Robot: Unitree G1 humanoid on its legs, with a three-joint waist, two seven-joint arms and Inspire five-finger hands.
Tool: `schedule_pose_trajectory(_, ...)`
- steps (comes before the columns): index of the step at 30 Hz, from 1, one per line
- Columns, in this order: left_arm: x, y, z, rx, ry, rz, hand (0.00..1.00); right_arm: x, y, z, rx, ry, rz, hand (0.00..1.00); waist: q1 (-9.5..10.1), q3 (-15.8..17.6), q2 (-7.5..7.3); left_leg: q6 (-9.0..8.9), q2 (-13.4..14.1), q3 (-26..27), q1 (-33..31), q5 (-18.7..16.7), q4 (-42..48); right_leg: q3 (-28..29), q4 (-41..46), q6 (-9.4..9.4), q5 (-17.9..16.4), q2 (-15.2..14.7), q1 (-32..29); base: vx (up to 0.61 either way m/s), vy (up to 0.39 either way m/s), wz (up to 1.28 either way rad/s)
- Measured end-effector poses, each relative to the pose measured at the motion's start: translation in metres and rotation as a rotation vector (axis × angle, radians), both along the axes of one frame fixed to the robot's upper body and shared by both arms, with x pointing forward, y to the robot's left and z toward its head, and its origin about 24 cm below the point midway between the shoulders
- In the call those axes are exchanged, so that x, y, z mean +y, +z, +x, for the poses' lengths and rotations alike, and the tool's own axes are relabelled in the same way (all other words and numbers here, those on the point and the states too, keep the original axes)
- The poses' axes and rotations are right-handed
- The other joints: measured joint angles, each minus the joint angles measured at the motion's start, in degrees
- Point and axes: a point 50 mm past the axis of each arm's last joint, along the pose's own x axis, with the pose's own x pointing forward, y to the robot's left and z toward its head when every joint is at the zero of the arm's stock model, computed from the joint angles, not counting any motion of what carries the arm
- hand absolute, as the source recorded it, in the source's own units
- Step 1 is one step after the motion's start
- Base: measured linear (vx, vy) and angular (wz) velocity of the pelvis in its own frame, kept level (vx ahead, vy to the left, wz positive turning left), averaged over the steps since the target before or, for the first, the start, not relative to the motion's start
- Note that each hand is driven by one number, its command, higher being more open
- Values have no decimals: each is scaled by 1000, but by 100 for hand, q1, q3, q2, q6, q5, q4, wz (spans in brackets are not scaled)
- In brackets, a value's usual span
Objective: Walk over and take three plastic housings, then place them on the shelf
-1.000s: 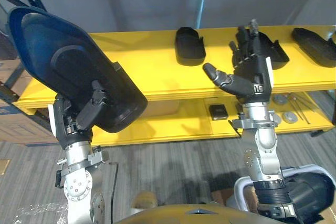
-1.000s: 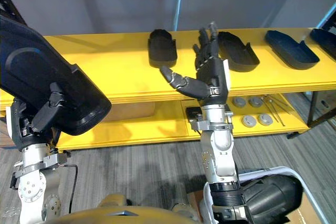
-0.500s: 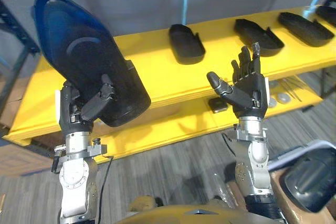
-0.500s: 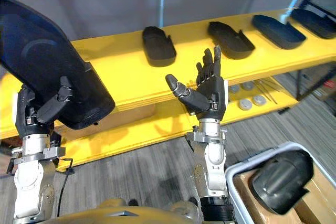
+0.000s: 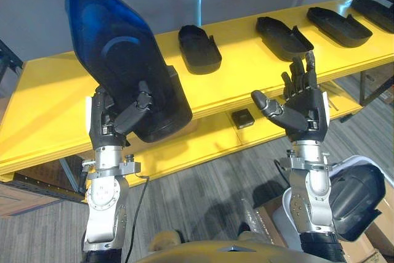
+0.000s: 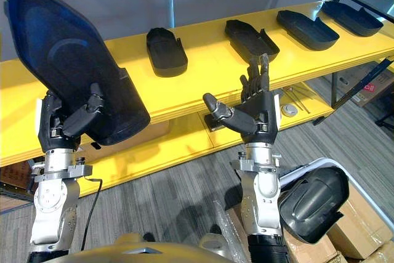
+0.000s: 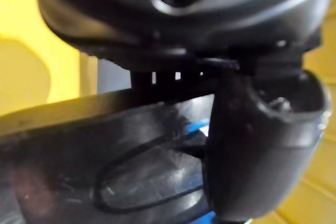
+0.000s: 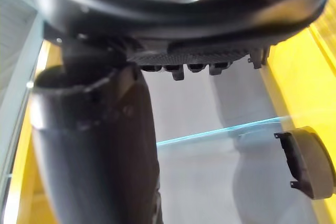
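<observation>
the left hand (image 5: pixel 112 122) has its fingers and thumb curled round the lower end of a large dark blue-black moulded plastic housing (image 5: pixel 120 66), which rises high above the fingers and leans toward the robot's left. in the left wrist view the thumb (image 7: pixel 257 145) lies against the housing's dark wall. the right hand (image 5: pixel 306 109) is raised with its palm turned toward the left hand, fingers straight and spread wide, thumb standing out sideways, holding nothing. beyond the fingertips of both hands runs a long yellow two-deck shelf (image 5: pixel 49 103). four black plastic housings lie on its top deck in a row, apart from one another: the first shelf housing (image 5: pixel 199 48) lies past the gap between the two hands, the second shelf housing (image 5: pixel 284 30) just beyond the right hand's fingertips, and the third shelf housing (image 5: pixel 339 18) and fourth shelf housing (image 5: pixel 375 12) further out on the index-finger side. on the lower deck a small black square box (image 5: pixel 243 118) sits just off the right thumb's tip. below the right wrist lies another dark rounded housing (image 6: pixel 314 198), beside brown cardboard boxes (image 6: pixel 363 229).
</observation>
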Motion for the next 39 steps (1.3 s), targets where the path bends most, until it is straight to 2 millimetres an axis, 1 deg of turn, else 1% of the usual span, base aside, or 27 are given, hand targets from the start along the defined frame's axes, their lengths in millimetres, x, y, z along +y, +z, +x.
schedule_pose_trajectory(1, 1, -1, -1, 4, 13, -11, 0, 0, -2, -1, 8, -1, 1, 100, 5, 47, 56, 248, 141, -65, -279, -86, 738, 56, 330, -14, -213, 41, -96, -141, -55, -5)
schedule_pose_trajectory(2, 2, -4, -3, 13, 23, -26, 0, -1, -6, -4, 24, -2, -1, 100, 13, 98, 138, 480, 273, -250, -588, -26, 1594, 52, 470, 11, -320, 118, -16, -129, -90, -11)
schedule_pose_trajectory(3, 3, -7, -5, 27, 33, -37, 0, -1, -8, -7, 35, 4, -4, 100, 26, 137, 206, 694, 372, -389, -765, 133, 2087, 67, 448, -19, -341, 200, 103, -44, -85, -17)
schedule_pose_trajectory(4, 4, -10, -7, 37, 43, -40, 0, 0, -10, -8, 40, 8, -6, 100, 26, 152, 225, 705, 417, -419, -823, 266, 2274, 117, 415, -24, -341, 216, 180, 26, -47, -13)
schedule_pose_trajectory(5, 7, -13, -8, 52, 53, -37, 0, 0, -12, -11, 44, 10, -4, 100, 6, 178, 189, 568, 428, -451, -858, 515, 2331, 147, 299, -34, -335, 181, 346, 58, -23, 6)
schedule_pose_trajectory(6, 8, -13, -8, 52, 53, -35, 0, -1, -9, -13, 28, 6, -2, 100, -22, 216, 106, 413, 370, -489, -803, 483, 2119, 178, 261, -52, -323, 119, 367, 58, -23, 12)
schedule_pose_trajectory(7, 7, -12, -8, 50, 48, -35, 0, -1, -7, -13, 18, 2, -2, 100, -21, 220, 114, 386, 343, -500, -744, 429, 1963, 207, 261, -72, -310, 106, 358, 29, -9, 15)
schedule_pose_trajectory(8, 5, -12, -7, 48, 26, -26, 0, -5, -1, -13, -16, -17, -6, 100, -32, 219, 128, 211, 276, -573, -558, 252, 1226, 317, 266, -84, -302, 78, 321, 2, 33, -1)
schedule_pose_trajectory(9, 4, -12, -7, 48, 16, -24, 0, -6, 4, -11, -39, -19, -13, 100, -26, 227, 112, 74, 206, -718, -452, 219, 588, 420, 277, -78, -306, 9, 288, 4, 58, -13)
schedule_pose_trajectory(10, 4, -12, -7, 50, 17, -24, 0, -5, 6, -9, -49, -14, -16, 100, -11, 227, 113, 0, 192, -786, -395, 264, 248, 483, 282, -72, -310, -23, 263, 24, 122, -36)
schedule_pose_trajectory(11, 5, -12, -7, 51, 17, -24, 0, -4, 10, -6, -65, -4, -27, 100, 4, 210, 141, -179, 163, -880, -269, 386, -349, 596, 328, 0, -357, -68, 230, 55, 208, -47)
schedule_pose_trajectory(12, 5, -12, -7, 51, 16, -23, 0, -4, 13, -4, -75, 2, -31, 100, 14, 171, 202, -232, 188, -902, -204, 446, -594, 681, 411, 111, -428, -90, 174, 101, 317, -61)
schedule_pose_trajectory(13, 5, -12, -7, 55, 10, -15, 0, -4, 14, -3, -81, 8, -41, 100, 16, 129, 219, -474, 66, -885, -133, 724, -580, 836, 526, 238, -511, -195, 112, 96, 308, -53)
schedule_pose_trajectory(14, 6, -12, -6, 61, 7, -6, 0, -3, 14, -3, -78, 13, -41, 100, 22, 73, 187, -519, -23, -853, -86, 720, -554, 910, 576, 268, -529, -274, 75, 128, 292, -44)
schedule_pose_trajectory(16, 12, -9, -2, 82, -6, 38, 0, 0, 13, -3, -76, 31, -45, 100, -44, -69, -74, -332, -394, -608, -62, 560, -596, 981, 740, 172, -557, -710, -91, 169, 255, -25)
schedule_pose_trajectory(17, 13, -9, 0, 84, -8, 48, 0, 0, 13, -3, -76, 34, -43, 100, -38, -68, -98, -317, -420, -531, -53, 571, -587, 926, 897, 186, -490, -760, -189, 186, 234, -30)
schedule_pose_trajectory(18, 17, -10, 5, 106, -2, 57, 0, 4, 11, -2, -68, 48, -40, 100, -21, -67, -95, -264, -415, -450, 22, 576, -578, 811, 1123, 234, -283, -786, -309, 170, 180, -29)
schedule_pose_trajectory(19, 21, -13, 7, 134, 10, 63, 0, 9, 9, -1, -60, 67, -32, 100, -51, -61, -88, -255, -352, -461, 128, 579, -599, 674, 1284, 307, -115, -759, -357, 155, 146, -26)
schedule_pose_trajectory(20, 23, -14, 9, 145, 17, 63, 0, 11, 8, 0, -58, 76, -28, 100, -52, -58, -73, -254, -290, -484, 184, 579, -636, 617, 1328, 305, -149, -724, -408, 124, 73, -17)
schedule_pose_trajectory(21, 26, -14, 11, 153, 38, 59, 0, 17, 9, 1, -66, 96, -21, 100, -53, -63, -71, -255, -187, -497, 245, 579, -717, 559, 1141, 179, -216, -567, -424, 81, 15, -8)
schedule_pose_trajectory(22, 28, -12, 13, 152, 48, 59, 0, 20, 10, 1, -74, 110, -14, 100, -38, -78, -131, -260, -168, -504, 239, 580, -752, 484, 863, 209, -88, -430, -432, 81, -40, -5)
schedule_pose_trajectory(23, 29, -12, 13, 151, 59, 61, 0, 24, 12, 3, -83, 129, -16, 100, -12, -118, -257, -332, -201, -525, 238, 537, -788, 286, 675, 190, 138, -407, -405, 63, -70, -2)
schedule_pose_trajectory(27, 27, -14, 14, 192, 31, 67, 0, 21, 13, 5, -63, 135, -36, 100, -9, -114, -175, -462, -137, -644, 206, 572, -929, 62, -19, 270, 207, -243, -65, 29, -80, 9)
schedule_pose_trajectory(32, 34, -13, 22, 235, 21, 85, 0, 16, 13, 5, -52, 147, -83, 100, -4, -140, -127, -563, -46, -598, 201, 649, -1088, 56, -332, 186, 383, -101, -29, -8, -44, -5)
schedule_pose_trajectory(33, 40, -13, 33, 255, 43, 90, 0, 15, 13, 7, -40, 167, -67, 100, 3, -141, -123, -564, -34, -539, 194, 654, -1095, 104, -388, 188, 431, -84, -52, -22, -10, -9)
schedule_pose_trajectory(35, 51, -15, 42, 283, 88, 87, 0, 17, 13, 8, -34, 185, -62, 100, -5, -142, -120, -562, -35, -515, 185, 656, -1099, 139, -469, 190, 490, -76, -54, -24, 1, -14)
schedule_pose_trajectory(39, 82, -18, 65, 349, 184, 41, 0, 21, 13, 10, -17, 244, -90, 100, -56, -147, -106, -539, -64, -475, 160, 717, -1168, 195, -478, 204, 520, -91, -132, -9, 5, -4)
